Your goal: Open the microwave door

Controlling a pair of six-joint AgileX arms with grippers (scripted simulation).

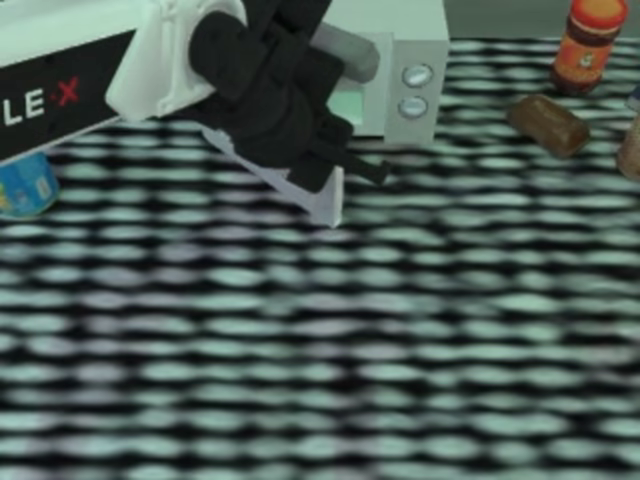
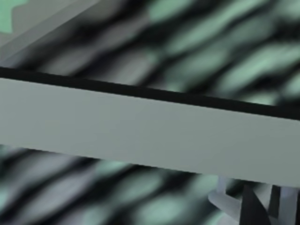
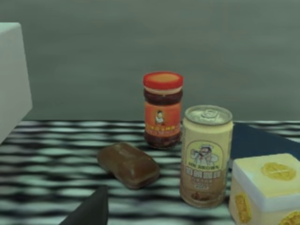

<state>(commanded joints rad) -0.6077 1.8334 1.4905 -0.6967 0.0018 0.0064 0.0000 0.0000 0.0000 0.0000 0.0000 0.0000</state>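
One arm is doing all the work here: my left arm is reaching across the top view's upper left, and the left gripper (image 1: 335, 160) is sitting at the free edge of the microwave door (image 1: 318, 195), right in front of the microwave (image 1: 400, 40) at the back of the table (image 1: 320, 350). The door is already swung well out from the oven front, hinged on the left, and part of the pale cavity is showing beside the knob panel (image 1: 415, 90). In the left wrist view the door's edge (image 2: 150, 131) is filling the picture as a broad pale band, so the camera is riding very close to it. I cannot tell how wide the fingers are standing or whether they are actually pinching the panel; the wrist is hiding them from above.

I judge the opening as well under way. To finish it cleanly I am planning to follow the arc around the hinge rather than pull straight, so the small oven is not dragged along the striped cloth, and to keep clear of the blue can (image 1: 25, 185) at the left edge.

My right arm is parked off to the right, its camera looking at a red-lidded jar (image 3: 162, 110), a brown block (image 3: 129, 165) and a drink can (image 3: 206, 154).
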